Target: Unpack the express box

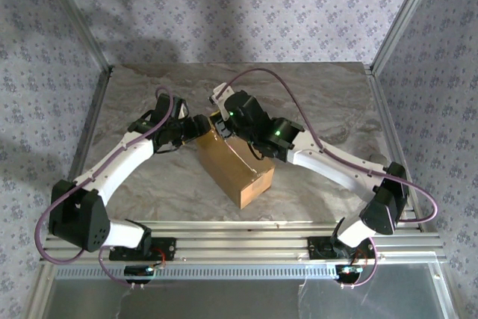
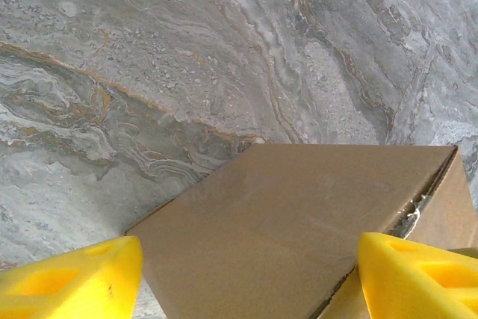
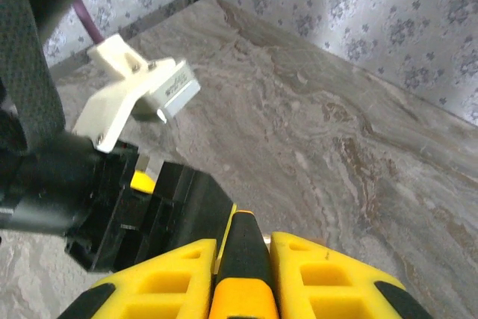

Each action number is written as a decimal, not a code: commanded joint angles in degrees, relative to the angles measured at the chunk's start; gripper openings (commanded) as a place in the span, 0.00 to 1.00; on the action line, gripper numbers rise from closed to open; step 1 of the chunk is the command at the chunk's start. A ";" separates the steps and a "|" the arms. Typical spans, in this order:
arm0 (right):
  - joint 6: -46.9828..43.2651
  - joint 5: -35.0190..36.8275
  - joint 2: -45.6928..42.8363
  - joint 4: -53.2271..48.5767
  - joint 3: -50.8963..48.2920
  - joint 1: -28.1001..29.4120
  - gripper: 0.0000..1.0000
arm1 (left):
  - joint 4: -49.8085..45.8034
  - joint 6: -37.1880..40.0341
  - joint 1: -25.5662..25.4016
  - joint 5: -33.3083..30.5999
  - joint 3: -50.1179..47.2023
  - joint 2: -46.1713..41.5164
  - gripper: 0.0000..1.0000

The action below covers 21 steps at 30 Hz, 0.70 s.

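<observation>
Left fingers (image 2: 71, 278) spread wide, not clenched, straddling one end of the express box (image 2: 284, 214). Box lies on the counter (image 2: 187, 57), between and below them. Right fingers (image 3: 157, 282) clenched on a utility knife (image 3: 240, 259), close beside the left fingers.

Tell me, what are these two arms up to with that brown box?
Two robot arms are working on unpacking an express box that lies on a marbled table. The right pincer is clamped on a black-and-yellow utility knife, held above the far end of the box. The left pincer is spread wide over that same end, with the cardboard between its yellow fingers. The flaps look closed, so nothing has been taken out yet.
</observation>
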 commanded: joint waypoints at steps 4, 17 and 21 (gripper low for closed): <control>1.62 2.38 -0.91 3.72 2.81 -0.34 0.00 | -2.99 -0.32 0.44 -1.61 -1.21 -0.48 0.75; 3.86 3.23 -4.74 0.72 -2.91 1.42 0.00 | -3.06 -0.17 0.39 -1.84 0.13 -0.22 0.75; 4.23 3.52 -4.72 -0.10 -3.51 2.43 0.00 | -3.02 -0.19 0.39 -1.95 0.24 -0.14 0.75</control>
